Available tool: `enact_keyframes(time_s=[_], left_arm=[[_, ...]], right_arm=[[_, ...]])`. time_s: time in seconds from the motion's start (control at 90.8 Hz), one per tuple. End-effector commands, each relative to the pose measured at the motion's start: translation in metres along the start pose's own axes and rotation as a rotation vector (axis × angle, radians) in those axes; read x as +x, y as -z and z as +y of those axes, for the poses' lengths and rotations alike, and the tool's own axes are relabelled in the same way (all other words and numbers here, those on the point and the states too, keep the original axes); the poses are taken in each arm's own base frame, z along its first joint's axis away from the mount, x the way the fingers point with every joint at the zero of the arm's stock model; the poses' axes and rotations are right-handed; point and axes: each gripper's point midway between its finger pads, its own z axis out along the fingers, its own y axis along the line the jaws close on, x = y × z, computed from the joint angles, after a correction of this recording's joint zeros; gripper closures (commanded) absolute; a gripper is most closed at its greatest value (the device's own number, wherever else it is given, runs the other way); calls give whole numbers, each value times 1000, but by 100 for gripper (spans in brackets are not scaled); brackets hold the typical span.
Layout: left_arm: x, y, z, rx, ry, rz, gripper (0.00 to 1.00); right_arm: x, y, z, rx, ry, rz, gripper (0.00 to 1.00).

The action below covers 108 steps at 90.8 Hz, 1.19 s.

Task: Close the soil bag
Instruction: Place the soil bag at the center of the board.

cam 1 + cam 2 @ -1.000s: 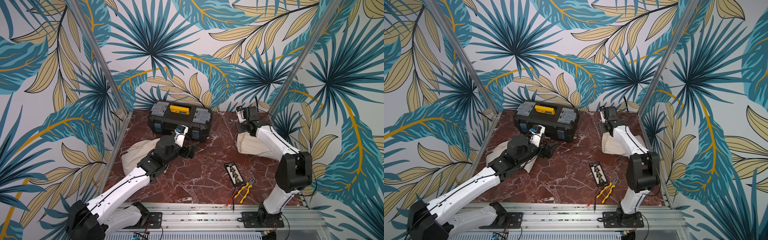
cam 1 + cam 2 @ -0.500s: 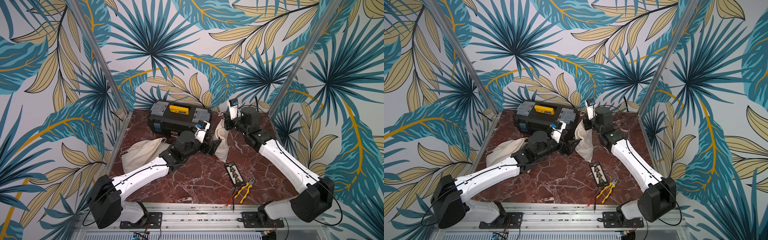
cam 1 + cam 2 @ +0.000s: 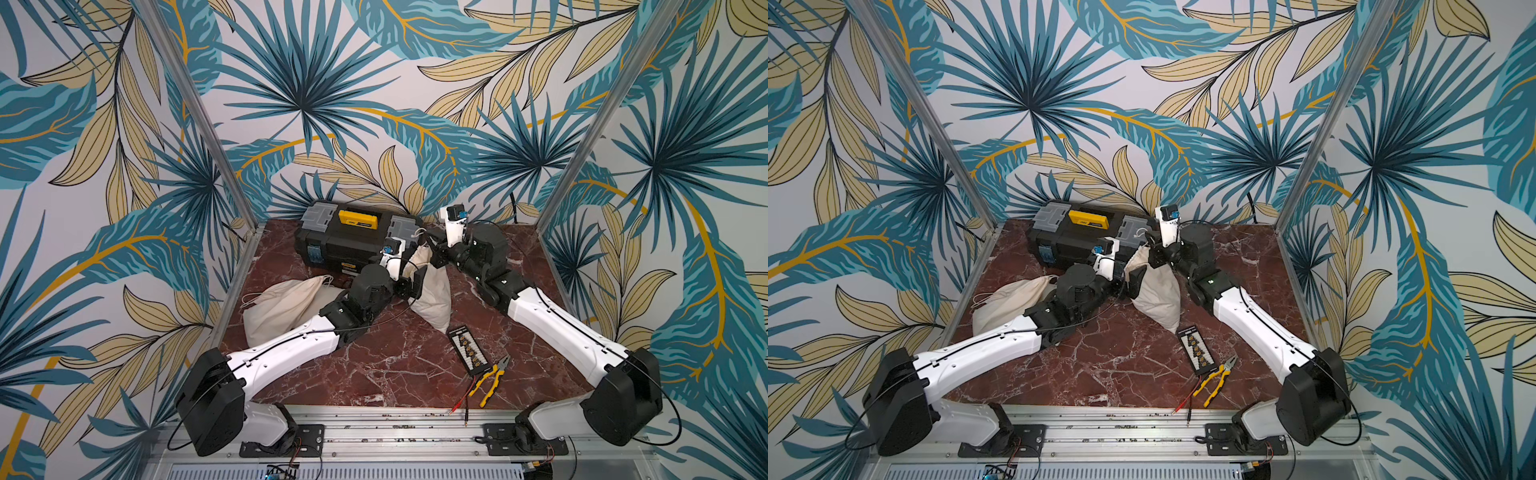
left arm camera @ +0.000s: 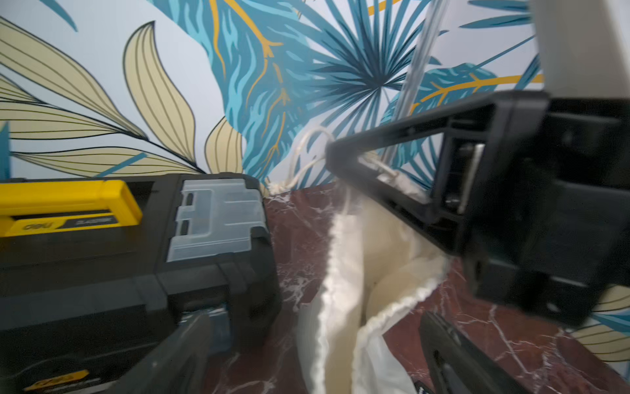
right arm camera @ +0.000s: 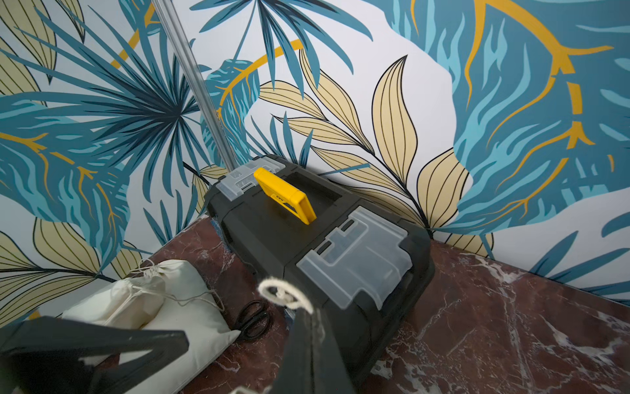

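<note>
1. Against a second ago, the soil bag is found mid-desk, just beside the toolbox. It was then lying at the desk's right edge.
2. Both arms are stretched to it.
3. The left claw is spread wide, either side of the bag's open mouth.
4. The right claw is pinched on the drawstring loop.
5. "deli" is read on the yellow handle; the smaller print is blurred.
</note>
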Motion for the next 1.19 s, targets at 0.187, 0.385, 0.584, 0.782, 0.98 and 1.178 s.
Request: enact_keyframes(time_s=[0.187, 0.385, 0.584, 0.782, 0.98, 1.178], left_arm=[[37, -16, 5, 4, -112, 121, 30], [2, 14, 25, -37, -270, 55, 97], [-44, 40, 35, -27, -497, 45, 100], [-51, 48, 36, -1, -675, 70, 100], [-44, 49, 35, 21, -695, 88, 100], [-44, 53, 37, 13, -696, 72, 100]], right_arm=[[-49, 28, 23, -93, 16, -184, 100], [-53, 50, 17, -44, 86, -203, 95], [-39, 54, 22, -76, 110, -135, 82], [-17, 49, 31, -150, 90, -63, 65], [2, 49, 41, -219, 34, 24, 38], [46, 78, 35, -194, 135, 109, 25]])
